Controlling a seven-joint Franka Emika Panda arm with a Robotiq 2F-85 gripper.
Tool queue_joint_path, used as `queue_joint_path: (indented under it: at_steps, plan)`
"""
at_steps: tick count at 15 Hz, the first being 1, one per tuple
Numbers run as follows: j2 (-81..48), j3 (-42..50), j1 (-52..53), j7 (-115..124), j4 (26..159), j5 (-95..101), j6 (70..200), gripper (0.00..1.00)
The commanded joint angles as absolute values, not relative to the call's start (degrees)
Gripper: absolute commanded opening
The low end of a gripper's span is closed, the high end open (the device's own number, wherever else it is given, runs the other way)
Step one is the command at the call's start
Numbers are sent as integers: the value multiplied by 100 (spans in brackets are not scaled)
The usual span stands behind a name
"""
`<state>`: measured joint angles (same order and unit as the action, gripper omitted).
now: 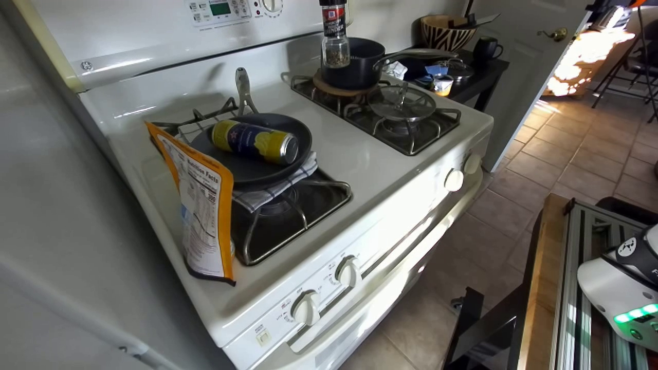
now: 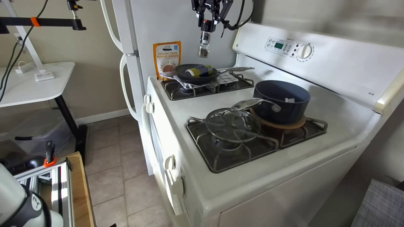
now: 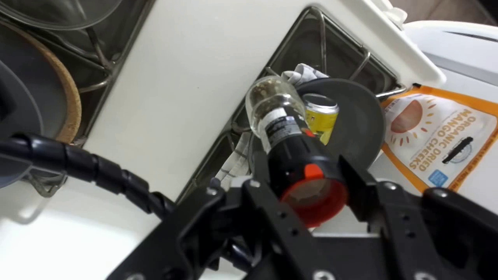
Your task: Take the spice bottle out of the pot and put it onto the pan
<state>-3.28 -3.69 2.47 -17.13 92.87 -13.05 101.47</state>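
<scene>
My gripper [image 2: 208, 24] is shut on the spice bottle [image 2: 204, 44] by its black cap. The bottle hangs in the air, see-through end down; it also shows in an exterior view [image 1: 335, 51], where my gripper is out of the picture. In the wrist view, my fingers [image 3: 307, 171] flank the cap with its red rim, and the bottle [image 3: 277, 105] slants towards the left side of the black pan [image 3: 358, 120]. The pan [image 1: 226, 167] sits on a burner, holding a yellow can [image 1: 254, 141]. The dark pot [image 2: 277, 105] stands on a cork ring; it also shows at the wrist view's left [image 3: 17, 124].
An orange-edged mango bag [image 2: 167, 58] stands beside the pan. A checked towel [image 1: 272, 192] lies under the pan. A glass lid [image 2: 233, 126] rests on the burner in front of the pot. The pan's handle [image 1: 244, 90] points to the stove's back panel [image 2: 318, 60].
</scene>
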Motion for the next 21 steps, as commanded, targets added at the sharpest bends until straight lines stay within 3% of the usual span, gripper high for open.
queue_joint_path:
  at_steps: [1,3,4,14,21]
  plan:
    - [-319,-322,197,-1767,9247,-1364,10125,45]
    - [-306,-276,132,-1841,9229,-1422,10112,45]
    - [-376,-318,173,-1900,9204,-1446,10179,20]
    - [-2148,-1164,862,-2366,7638,-1389,9594,20]
    - [-2959,-1246,863,-2449,6703,-1398,8983,20]
